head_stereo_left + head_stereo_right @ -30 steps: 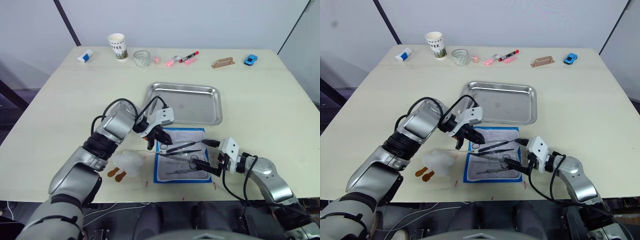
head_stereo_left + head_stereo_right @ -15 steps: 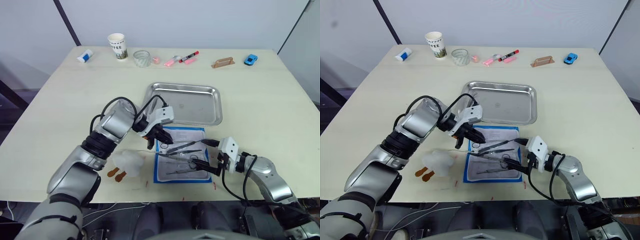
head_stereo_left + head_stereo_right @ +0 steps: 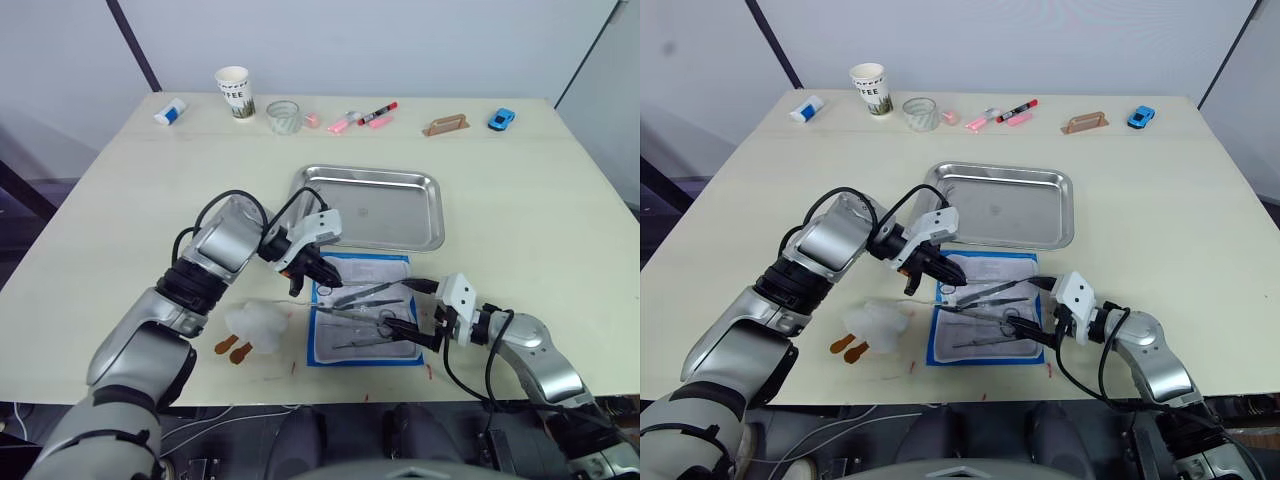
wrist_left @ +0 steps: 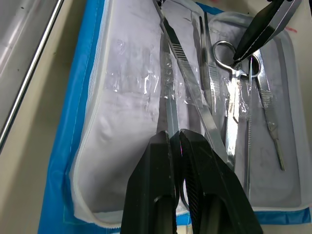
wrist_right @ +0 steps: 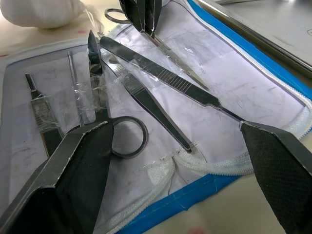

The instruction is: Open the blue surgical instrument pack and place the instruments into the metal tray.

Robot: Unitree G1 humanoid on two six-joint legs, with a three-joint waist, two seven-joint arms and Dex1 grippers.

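The blue surgical instrument pack (image 3: 365,361) lies open just in front of the metal tray (image 3: 392,216), its whitish lining facing up. Several shiny steel instruments (image 3: 366,296) lie across the lining under clear film. At the pack's far left corner my left gripper (image 3: 299,284) is shut on the ring-handle end of scissors, which slant across the pack. My right gripper (image 3: 421,313) stands open at the pack's right edge, with its fingers (image 5: 73,165) wide apart on either side of the ring handle (image 5: 129,137) of another pair of scissors. Some instruments lie at the tray's left end.
A crumpled white wad (image 3: 256,325) and two small orange-brown pieces (image 3: 232,349) lie left of the pack. Along the far edge stand a paper cup (image 3: 233,91), a glass (image 3: 284,116), pink bits, a marker pen (image 3: 378,113), a brown block (image 3: 445,125) and a blue toy car (image 3: 501,120).
My left gripper has shifted slightly to the left, still shut on the scissors. The right gripper has stayed where it was.
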